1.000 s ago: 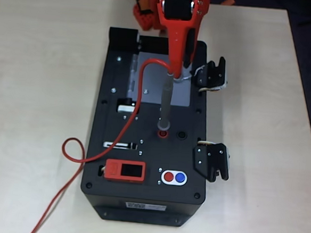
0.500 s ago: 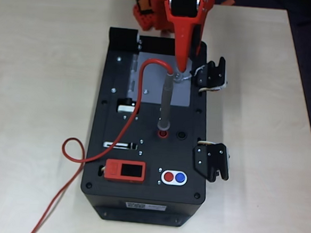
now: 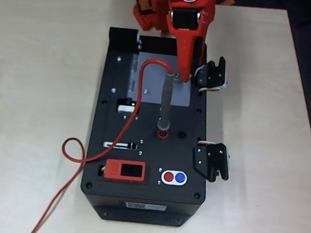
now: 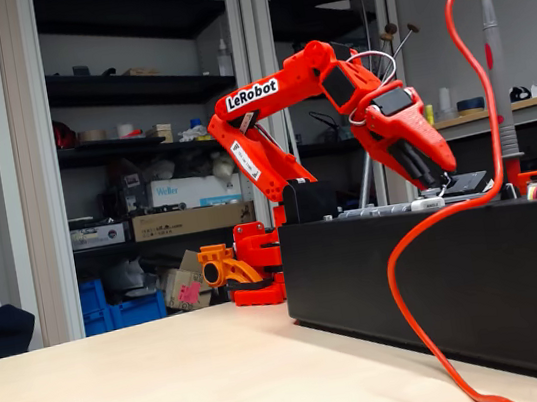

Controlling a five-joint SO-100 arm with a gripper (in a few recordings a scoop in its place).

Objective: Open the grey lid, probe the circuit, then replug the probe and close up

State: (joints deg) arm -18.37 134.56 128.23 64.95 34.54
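grey lid [image 3: 157, 80] (flat) under gripper [image 3: 184, 76]

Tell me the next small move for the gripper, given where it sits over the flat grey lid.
Probably lower and close on the small knob of the flat light-grey metal lid, which lies shut. The red gripper hangs at the lid's right edge, and the slim grey pen-shaped probe stands plugged in its red socket.

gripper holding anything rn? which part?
Cannot be told for sure. The orange gripper sits tip-down at the small knob of the flat light-grey metal lid, which lies closed; a grip is not visible. The slim grey probe stands plugged in, untouched.
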